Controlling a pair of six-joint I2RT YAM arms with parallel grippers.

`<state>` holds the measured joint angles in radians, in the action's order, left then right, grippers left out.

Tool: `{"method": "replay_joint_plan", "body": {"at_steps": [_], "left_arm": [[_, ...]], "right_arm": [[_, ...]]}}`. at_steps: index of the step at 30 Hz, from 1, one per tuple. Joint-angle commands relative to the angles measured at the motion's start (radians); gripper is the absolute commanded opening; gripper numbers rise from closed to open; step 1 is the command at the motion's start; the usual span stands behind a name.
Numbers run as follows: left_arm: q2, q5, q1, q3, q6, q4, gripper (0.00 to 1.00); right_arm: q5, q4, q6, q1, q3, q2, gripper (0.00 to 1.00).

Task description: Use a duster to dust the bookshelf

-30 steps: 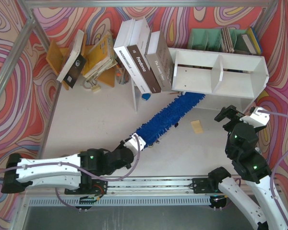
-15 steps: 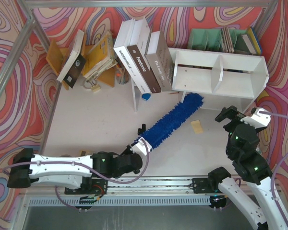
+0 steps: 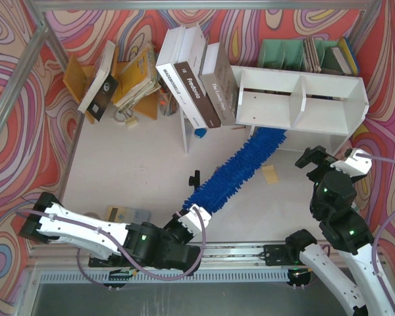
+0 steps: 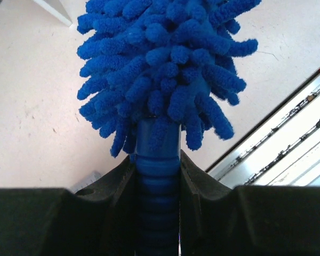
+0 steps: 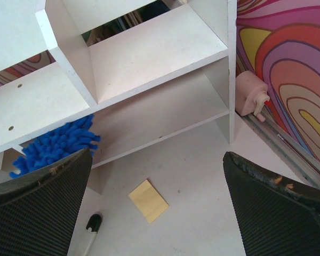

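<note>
The white bookshelf (image 3: 299, 99) stands at the back right, showing two cubbies split by a divider and a lower shelf (image 5: 160, 114). The blue fluffy duster (image 3: 240, 164) runs diagonally from near the front middle up to the shelf, its tip (image 5: 56, 144) under the left cubby on the lower shelf. My left gripper (image 3: 196, 214) is shut on the duster's ribbed blue handle (image 4: 157, 186). My right gripper (image 5: 154, 213) hangs open in front of the bookshelf's right end, holding nothing.
A yellow note (image 3: 270, 174) lies on the table by the duster. Leaning books (image 3: 194, 82) rest on a thin white board. A green rack of books (image 3: 303, 54) stands behind the shelf. A small black tool (image 3: 195, 178) and a flat item (image 3: 127, 214) lie near the left arm.
The left arm has swung toward the front middle and pushed the duster forward. Its tip went slightly further in under the left cubby.
</note>
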<state>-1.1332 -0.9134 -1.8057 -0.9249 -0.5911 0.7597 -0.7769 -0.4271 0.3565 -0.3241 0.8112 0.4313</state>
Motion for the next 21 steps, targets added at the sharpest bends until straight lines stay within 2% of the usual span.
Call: {"method": "replay_joint_plan", "body": {"at_steps": [1,4,10,18,21], "left_arm": [[-0.051,-0.15,-0.076,-0.086,-0.355,0.304,0.0],[-0.092,-0.165,-0.129,-0.132,-0.528,0.46,0.0],[-0.098,-0.16,-0.191,-0.138,-0.769,0.584,0.0],[-0.06,-0.149,-0.195,-0.07,-0.985,0.692,0.0],[-0.05,-0.132,-0.201,-0.057,-0.993,0.694,0.0]], "right_arm": [[-0.001,0.001,0.007,0.002,0.0,-0.005,0.99],[-0.001,0.003,0.007,0.0,-0.001,-0.004,0.99],[0.005,0.001,0.012,0.002,-0.001,-0.003,0.99],[0.01,-0.009,0.019,0.0,0.006,0.001,0.99],[0.013,-0.014,0.021,0.0,0.012,0.001,0.99]]}}
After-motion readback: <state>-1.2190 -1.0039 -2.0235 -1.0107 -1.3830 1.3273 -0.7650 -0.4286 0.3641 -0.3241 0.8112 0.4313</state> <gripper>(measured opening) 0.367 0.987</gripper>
